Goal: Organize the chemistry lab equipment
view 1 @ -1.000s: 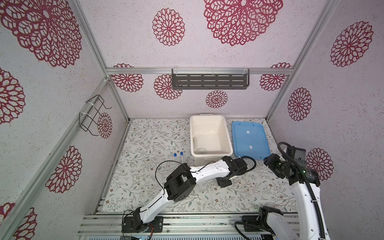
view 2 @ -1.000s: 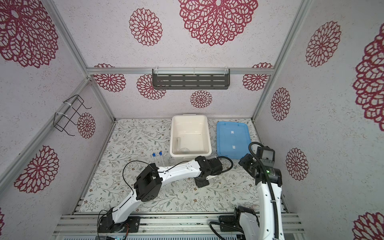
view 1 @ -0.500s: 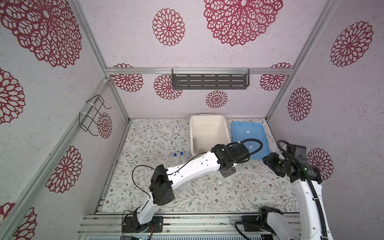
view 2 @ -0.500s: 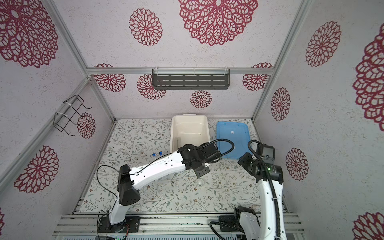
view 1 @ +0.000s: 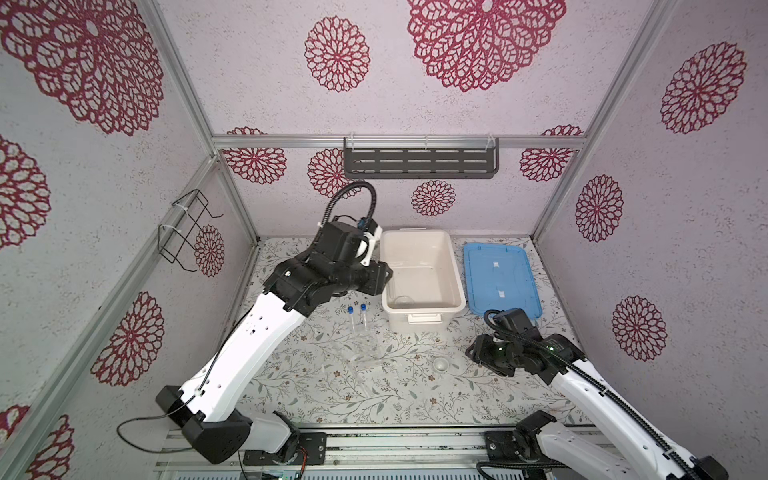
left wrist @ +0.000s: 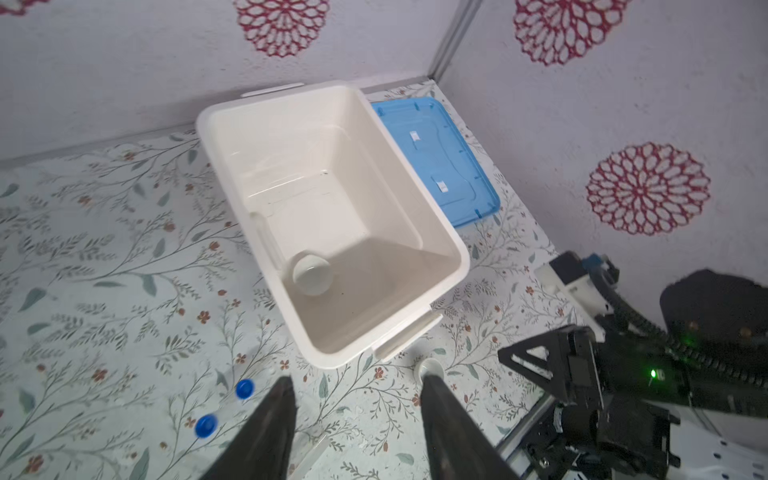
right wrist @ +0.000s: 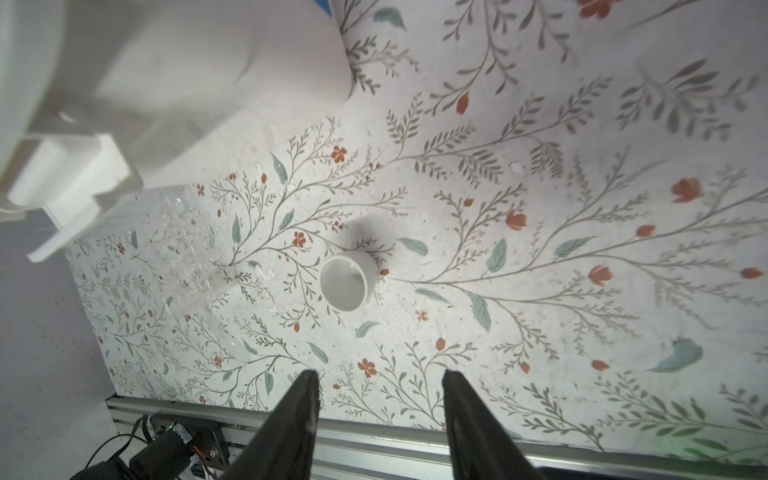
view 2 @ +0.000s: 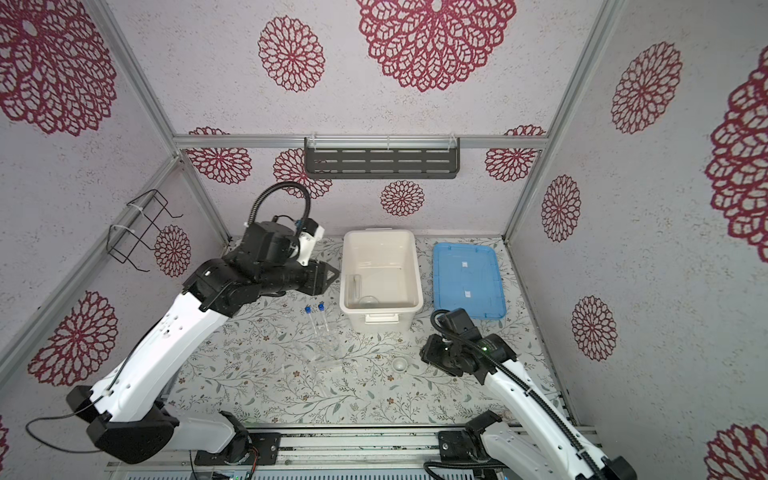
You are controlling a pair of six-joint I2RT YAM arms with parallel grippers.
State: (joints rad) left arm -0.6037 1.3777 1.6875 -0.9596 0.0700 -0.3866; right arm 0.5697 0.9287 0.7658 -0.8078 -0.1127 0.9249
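Note:
Two clear tubes with blue caps (view 1: 365,319) (view 2: 321,318) (left wrist: 244,389) stand upright side by side, left of the tub's front corner. The clear tube stand (view 1: 362,353) (view 2: 321,354) (right wrist: 187,241) holds them. A white bowl (left wrist: 311,274) (view 1: 402,300) (view 2: 368,300) lies inside the tub by its left wall. The small white dish (view 1: 440,365) (view 2: 399,364) (right wrist: 344,282) stands on the mat. My left gripper (view 1: 380,280) (view 2: 332,276) (left wrist: 359,380) hangs open and empty beside the tub's left rim. My right gripper (view 1: 471,351) (view 2: 424,353) (right wrist: 380,374) is open and empty, just right of the dish.
The large white tub (view 1: 457,286) (view 2: 417,286) (left wrist: 216,124) stands at the back middle, its blue lid (view 1: 498,278) (view 2: 467,278) (left wrist: 440,158) flat to its right. A dark shelf (view 1: 419,164) hangs on the back wall and a wire basket (view 1: 185,232) on the left wall.
My left arm has lifted from in front of the tub and swung back to its left rim, its jaws opening wider. That uncovered the small dish on the mat. The right arm has moved lower and in toward the dish.

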